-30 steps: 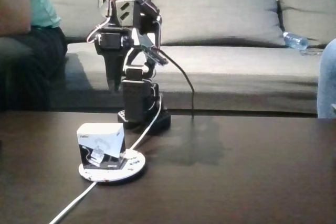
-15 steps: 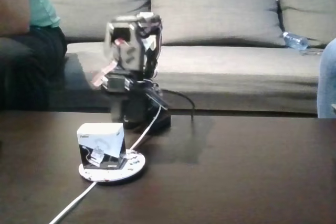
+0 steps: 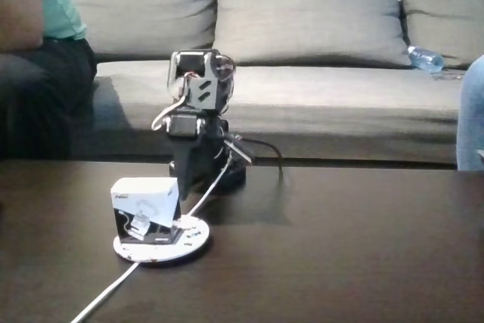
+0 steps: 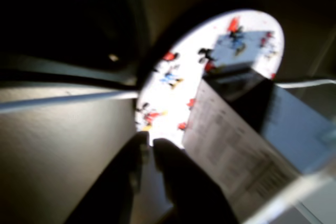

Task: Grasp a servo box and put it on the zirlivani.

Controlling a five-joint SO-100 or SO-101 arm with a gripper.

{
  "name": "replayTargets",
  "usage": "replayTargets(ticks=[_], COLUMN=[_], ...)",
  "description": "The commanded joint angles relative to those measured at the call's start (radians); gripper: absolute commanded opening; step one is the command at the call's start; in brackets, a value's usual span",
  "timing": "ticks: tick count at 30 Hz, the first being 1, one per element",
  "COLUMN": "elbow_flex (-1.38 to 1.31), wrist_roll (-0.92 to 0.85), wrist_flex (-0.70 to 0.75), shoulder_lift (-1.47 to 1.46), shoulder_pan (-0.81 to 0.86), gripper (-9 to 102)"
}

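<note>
Wrist view puts us closest: we see the gripper (image 4: 152, 142) with its two dark fingers pressed together, nothing between them, their tips over the near edge of the zirlivani (image 4: 173, 87), which shows small coloured marks on its white face. The servo box (image 4: 236, 150) stands on that disc, to the right of the fingers and apart from them, its printed side turned toward us. A white cable (image 4: 68, 100) runs off to the left edge.

From the fixed view, we find the cable (image 3: 106, 294) nearest us on the dark table (image 3: 340, 262), leading up to the zirlivani (image 3: 193, 241). The servo box (image 3: 145, 208) sits on the disc's left part, white top up. Behind it the arm (image 3: 198, 122) is folded low over its black base (image 3: 227, 175). Farther back we see a grey sofa (image 3: 318, 43), a person (image 3: 38, 43) seated at the left, and a water bottle (image 3: 425, 58) on the right.
</note>
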Motion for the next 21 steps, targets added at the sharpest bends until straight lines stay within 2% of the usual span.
replayTargets(ticks=[1, 21], elbow_flex=[0.003, -0.005], wrist_roll=[0.021, 0.051], wrist_flex=[0.118, 0.127], shoulder_lift=[0.14, 0.117], shoulder_pan=[-0.029, -0.037], gripper=[0, 0])
